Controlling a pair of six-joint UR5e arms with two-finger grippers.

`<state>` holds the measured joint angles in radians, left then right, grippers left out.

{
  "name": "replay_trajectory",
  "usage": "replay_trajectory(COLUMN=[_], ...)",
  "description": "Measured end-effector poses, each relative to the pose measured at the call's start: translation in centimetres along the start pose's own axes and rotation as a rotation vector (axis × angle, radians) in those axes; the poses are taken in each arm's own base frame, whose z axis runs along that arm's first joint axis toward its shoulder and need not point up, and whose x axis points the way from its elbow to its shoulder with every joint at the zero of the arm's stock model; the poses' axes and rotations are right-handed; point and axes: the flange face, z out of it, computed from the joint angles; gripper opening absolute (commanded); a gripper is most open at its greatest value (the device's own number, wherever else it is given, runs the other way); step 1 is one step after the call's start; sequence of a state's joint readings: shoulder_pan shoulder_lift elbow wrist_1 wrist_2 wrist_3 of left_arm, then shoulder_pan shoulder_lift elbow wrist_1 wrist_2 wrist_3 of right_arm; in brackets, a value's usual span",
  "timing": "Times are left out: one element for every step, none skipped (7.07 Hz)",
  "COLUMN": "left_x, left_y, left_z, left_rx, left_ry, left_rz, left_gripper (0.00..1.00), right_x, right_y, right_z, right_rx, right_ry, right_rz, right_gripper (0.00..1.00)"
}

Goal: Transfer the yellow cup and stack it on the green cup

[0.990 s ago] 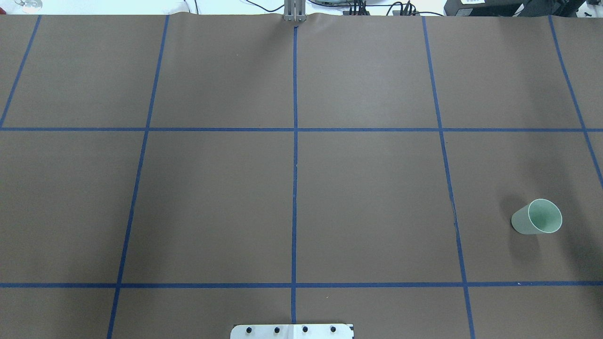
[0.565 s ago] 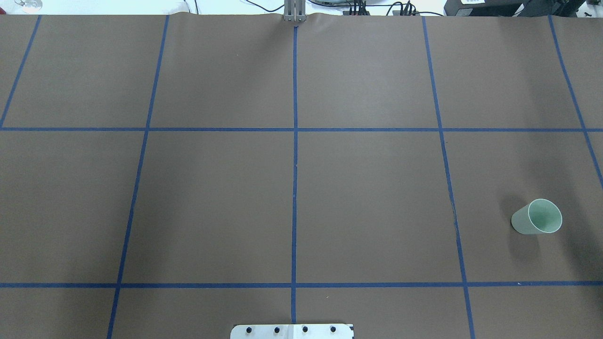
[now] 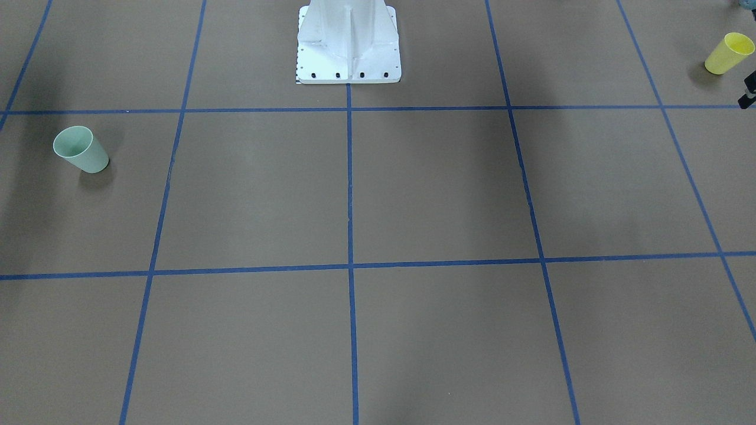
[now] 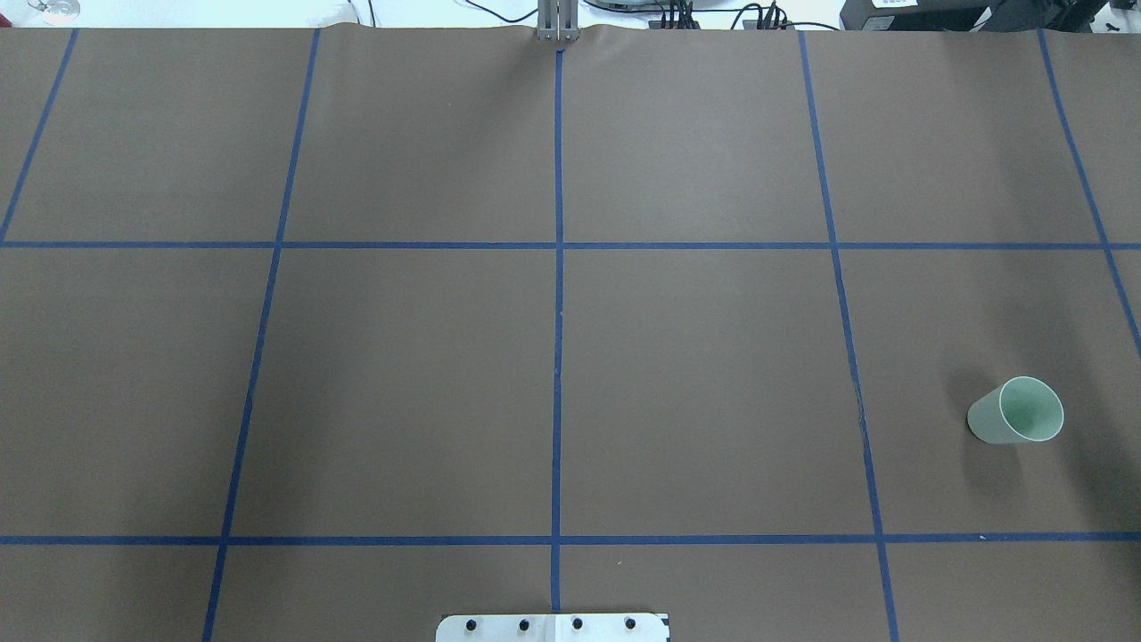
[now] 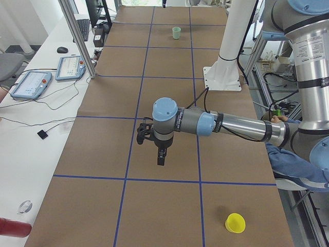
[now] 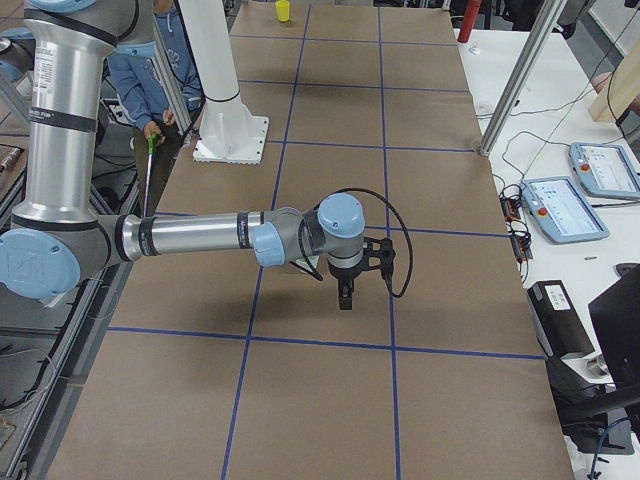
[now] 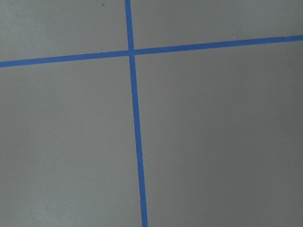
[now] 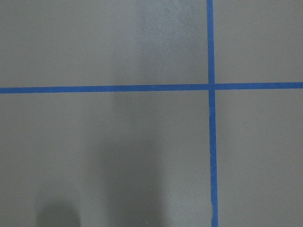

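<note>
Landmark: white pedestal (image 3: 348,41) of the robot, bolted at the near edge of the table (image 4: 401,383).
Table: brown covering, marked into squares by blue tape lines (image 4: 557,357).
Yellow cup (image 3: 729,53): upright on the table, mouth up, far out to the robot's left of the white pedestal and about level with it; nothing touching it.
Green cup (image 3: 81,150): upright, mouth up, far out to the robot's right of the white pedestal and a little forward of its front edge; standing alone.
Stacking: not done, one cup on either side of the white pedestal.
Left gripper (image 5: 161,162): hanging above the table, forward of the white pedestal and on the robot's left of it, fingers pointing straight down. No cup at the fingers. Seen clearly from the side only, so the gap between the fingers cannot be told.
Right gripper (image 6: 345,303): hanging above the table, forward of the white pedestal and on the robot's right of it, fingers pointing down. Nothing seen in its hold; opening likewise cannot be told from the side.
Wrist views: only brown covering and a crossing of blue tape under each camera.
</note>
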<state>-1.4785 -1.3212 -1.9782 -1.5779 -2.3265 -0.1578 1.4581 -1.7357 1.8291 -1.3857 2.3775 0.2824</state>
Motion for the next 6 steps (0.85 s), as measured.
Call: replay_trajectory(left_x=[0.1,0.2,0.6,1.4,2.5,3.5], left_y=[0.2,0.3,0.3,0.3,0.2,0.1], left_z=[0.1,0.3,0.7,1.6,2.9,4.0], left_rx=[0.003,0.001,-0.008,-0.023,-0.039,-0.044], left_ry=[-0.001,-0.003,-0.008,-0.026,-0.060,-0.098], left_rz=[-0.085,-0.189,-0.283,-0.345,-0.391,-0.449], left_gripper=[1.00,1.00,1.00,1.00,1.00,1.00], right_x=[0.0,-0.1,-0.1,-0.2,-0.3,-0.4], right_y=[0.1,0.1,0.1,0.1,0.2,0.2], right_z=[0.0,0.1,0.1,0.2,0.3,0.4], right_rx=[0.002,0.003,0.004,0.002,0.000,-0.004], right_ry=[-0.001,-0.003,-0.005,-0.007,-0.011,-0.017], right_rz=[-0.004,-0.008,-0.008,-0.009,-0.010,-0.013], right_gripper=[1.00,1.00,1.00,1.00,1.00,1.00])
